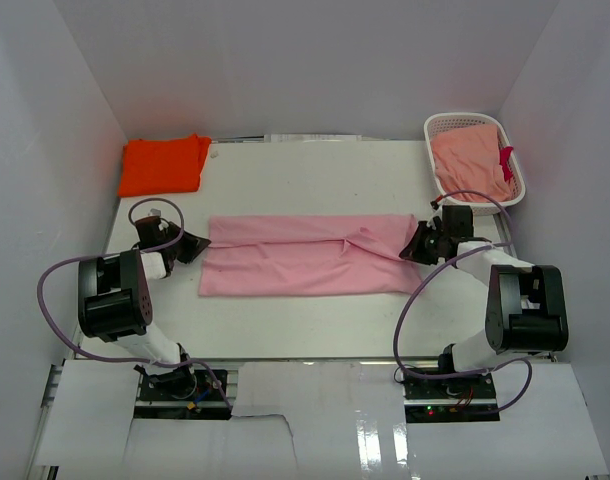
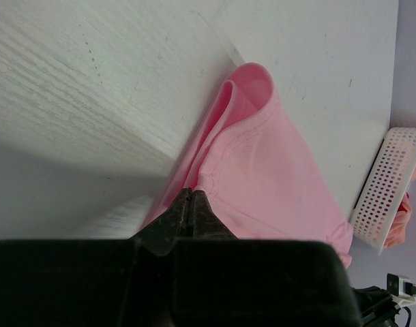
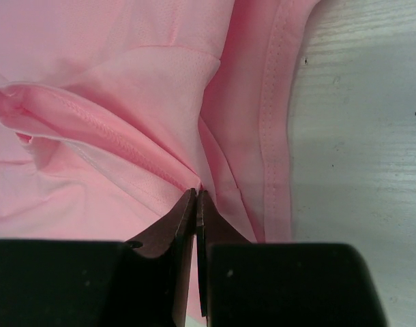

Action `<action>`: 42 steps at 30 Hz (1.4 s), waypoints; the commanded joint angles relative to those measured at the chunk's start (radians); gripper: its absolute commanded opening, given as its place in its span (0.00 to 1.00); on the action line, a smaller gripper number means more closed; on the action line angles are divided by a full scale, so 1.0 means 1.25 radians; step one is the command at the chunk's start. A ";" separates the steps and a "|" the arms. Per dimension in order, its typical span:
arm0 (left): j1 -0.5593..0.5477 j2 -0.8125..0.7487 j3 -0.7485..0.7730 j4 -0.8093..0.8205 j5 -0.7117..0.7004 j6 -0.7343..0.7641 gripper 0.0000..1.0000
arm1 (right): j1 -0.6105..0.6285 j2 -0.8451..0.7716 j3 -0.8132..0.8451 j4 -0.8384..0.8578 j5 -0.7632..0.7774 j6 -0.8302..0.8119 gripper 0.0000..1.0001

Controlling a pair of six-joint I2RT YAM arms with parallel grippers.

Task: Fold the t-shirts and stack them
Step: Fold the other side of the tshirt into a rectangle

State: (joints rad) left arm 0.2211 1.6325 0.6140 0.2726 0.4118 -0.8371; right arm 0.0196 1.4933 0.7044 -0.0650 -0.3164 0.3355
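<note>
A light pink t-shirt (image 1: 305, 255) lies as a long folded band across the middle of the table. My left gripper (image 1: 198, 246) is shut on its left edge; the left wrist view shows the closed fingertips (image 2: 191, 193) pinching the pink cloth (image 2: 262, 163). My right gripper (image 1: 413, 248) is shut on its right end; the right wrist view shows the fingertips (image 3: 196, 193) closed on a fold of the pink cloth (image 3: 126, 102). A bright orange t-shirt (image 1: 165, 164) lies folded at the back left of the table.
A white lattice basket (image 1: 440, 128) stands at the back right with salmon-pink cloth (image 1: 472, 157) inside; it also shows in the left wrist view (image 2: 389, 184). White walls enclose the table on three sides. Purple cables loop beside both arms.
</note>
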 commanded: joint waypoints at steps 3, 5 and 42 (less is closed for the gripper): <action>0.010 -0.006 -0.008 0.031 0.012 0.003 0.00 | -0.003 0.017 -0.015 0.040 0.011 0.002 0.08; 0.011 0.001 -0.006 0.037 0.018 0.003 0.00 | -0.003 0.031 -0.014 0.039 0.011 0.003 0.08; 0.015 -0.283 -0.077 0.138 -0.031 0.036 0.57 | 0.013 -0.113 -0.044 0.002 0.150 0.022 0.71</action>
State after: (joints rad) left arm 0.2337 1.2896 0.5003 0.4145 0.3653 -0.8120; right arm 0.0338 1.3869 0.6258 -0.0452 -0.1658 0.3817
